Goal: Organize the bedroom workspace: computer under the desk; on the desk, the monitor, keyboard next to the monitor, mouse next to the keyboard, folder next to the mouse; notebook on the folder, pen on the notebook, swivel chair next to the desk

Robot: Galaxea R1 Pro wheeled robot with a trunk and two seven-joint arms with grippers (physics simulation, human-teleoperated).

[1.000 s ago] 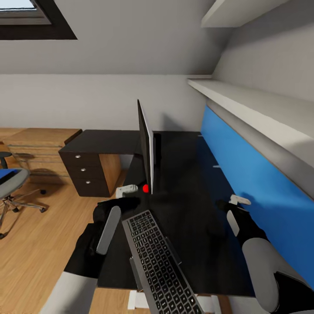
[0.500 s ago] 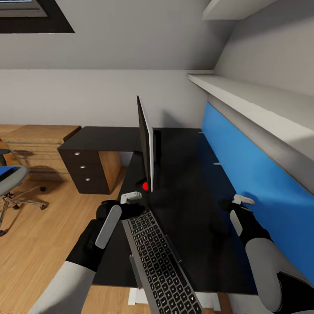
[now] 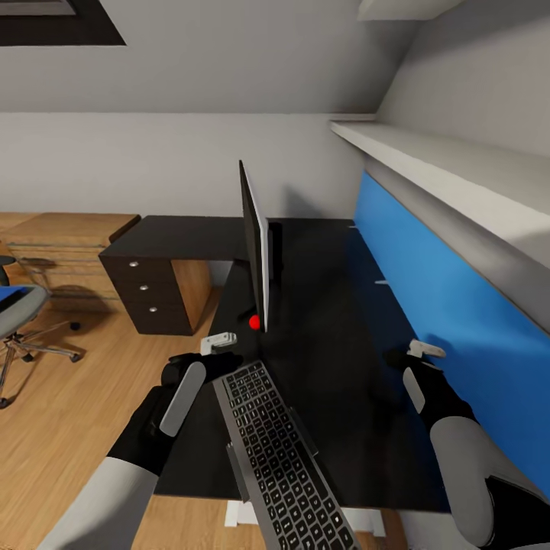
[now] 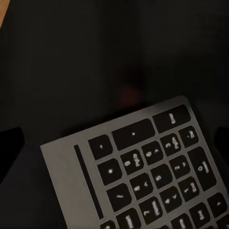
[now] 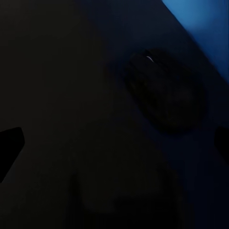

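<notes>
Left jaws (image 3: 218,341) and right jaws (image 3: 425,351) — grip unclear — hover over the desk (image 3: 336,321), keyboard (image 3: 279,458) between.

The black L-shaped tabletop (image 3: 336,321) runs along the blue wall panel (image 3: 428,283), its short arm ending over a black drawer block (image 3: 149,294). On it the monitor (image 3: 253,244) stands upright, seen nearly edge-on, a red dot at its lower corner. The silver-grey keyboard (image 3: 279,458) lies near the monitor's foot, slanting and running out past the near edge. In the right wrist view the dark mouse (image 5: 167,90) rests on the top, close to the blue panel.
</notes>
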